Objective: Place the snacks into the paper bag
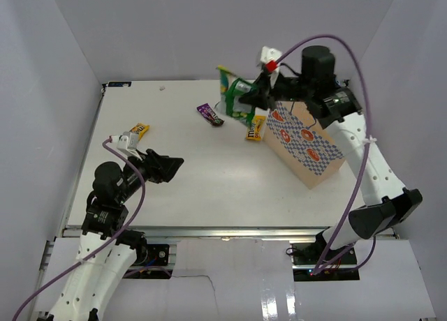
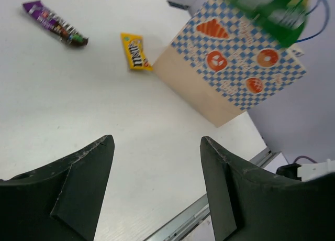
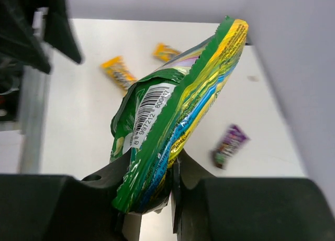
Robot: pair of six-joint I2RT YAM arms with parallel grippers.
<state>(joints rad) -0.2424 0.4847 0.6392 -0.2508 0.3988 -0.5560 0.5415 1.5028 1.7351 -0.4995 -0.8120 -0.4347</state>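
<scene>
Right hand (image 1: 255, 96): clamped tight on one end of the green packet (image 1: 232, 92), which hangs clear of the bench (image 1: 209, 195) just beside the far end of the bag (image 1: 307, 145); left hand (image 1: 170, 165): spread wide, holding nothing, high over the left of the bench. Hazards for you to weigh: the packet is gripped at one end only and stands out long and floppy, so it may catch on the bag rim and fold instead of dropping in; the bag looks light, so a nudge from the hand could tip or slide it; the bag mouth is not plainly shown, so you cannot confirm the packet is over it, and letting go short would land it on the bench. Count: green packet, one, in hand; purple packet (image 1: 210, 114), one, on the bench left of the bag; yellow packs, two: bag-side yellow pack (image 1: 255, 128) just beside the bag, left yellow pack (image 1: 139, 131) well apart, near the left arm; bag, one.
</scene>
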